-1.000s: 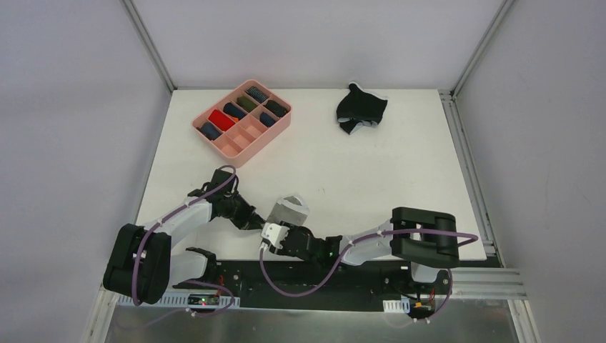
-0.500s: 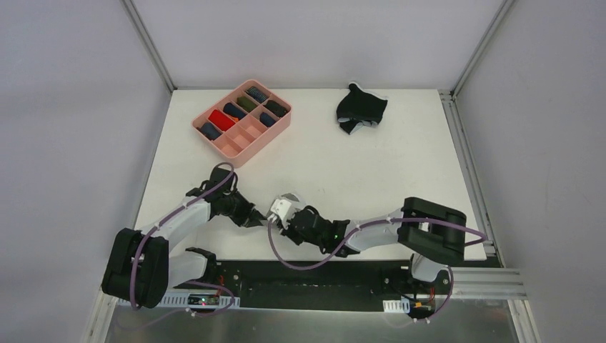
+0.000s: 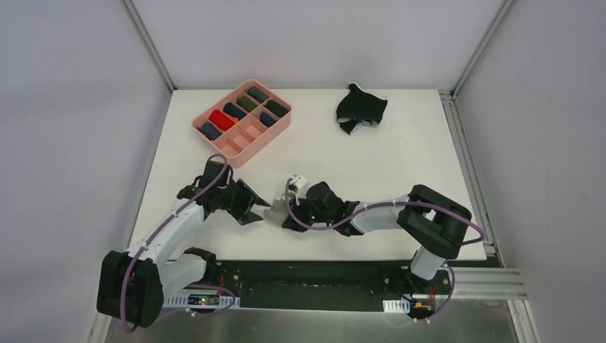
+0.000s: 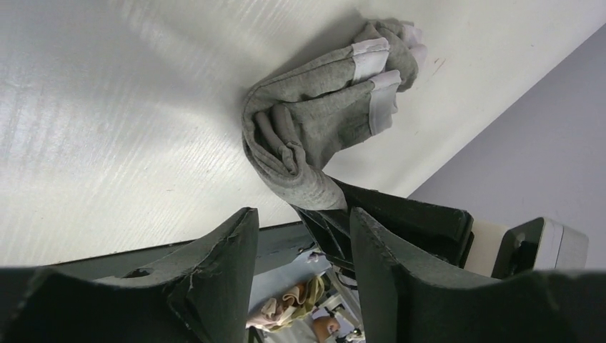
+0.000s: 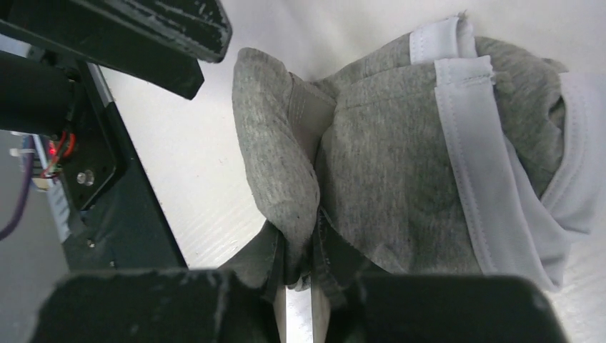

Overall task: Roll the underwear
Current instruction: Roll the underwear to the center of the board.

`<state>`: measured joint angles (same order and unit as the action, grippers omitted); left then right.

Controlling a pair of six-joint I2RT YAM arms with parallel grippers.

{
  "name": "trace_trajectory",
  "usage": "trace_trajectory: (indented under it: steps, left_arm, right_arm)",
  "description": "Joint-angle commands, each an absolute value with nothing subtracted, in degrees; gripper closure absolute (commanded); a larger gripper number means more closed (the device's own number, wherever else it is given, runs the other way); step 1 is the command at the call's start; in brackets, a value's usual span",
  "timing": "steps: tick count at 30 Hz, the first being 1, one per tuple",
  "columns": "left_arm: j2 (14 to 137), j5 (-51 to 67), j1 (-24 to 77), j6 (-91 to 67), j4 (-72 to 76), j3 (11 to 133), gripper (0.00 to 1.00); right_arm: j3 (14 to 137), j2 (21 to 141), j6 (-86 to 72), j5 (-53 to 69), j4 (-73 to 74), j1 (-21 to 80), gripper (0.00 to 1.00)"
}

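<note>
Tabletop [image 3: 400, 164] holds pink tray [image 3: 268, 138], black briefs [image 3: 362, 108]; right fingers [image 5: 300, 257] pinch grey briefs [image 5: 386, 164], left fingers [image 4: 300, 221] parted.

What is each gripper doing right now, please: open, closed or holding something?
Left gripper: open, holding nothing.
Right gripper: closed on a fold of the grey underwear.

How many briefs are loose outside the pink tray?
2: grey briefs near the front edge, pinched in the right gripper; black briefs crumpled at the far right. Rolled items in the pink tray could hide more.
</note>
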<state>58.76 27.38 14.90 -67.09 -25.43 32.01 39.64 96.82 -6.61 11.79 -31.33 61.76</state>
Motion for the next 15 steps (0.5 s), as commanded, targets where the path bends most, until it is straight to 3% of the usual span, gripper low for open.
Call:
trace_trajectory:
  steps: [1,15]
  left_arm:
    - [57.94,27.32,14.52,-67.3,-27.95,32.77,0.52]
    - [61.45,28.02,16.73,-67.23,-25.35,34.0,0.8]
  right_arm:
    - [39.04,98.68,-15.22,18.53,-35.49,60.21,1.0]
    - [34.46,103.36,-29.75,19.65,-45.51,57.14,1.0]
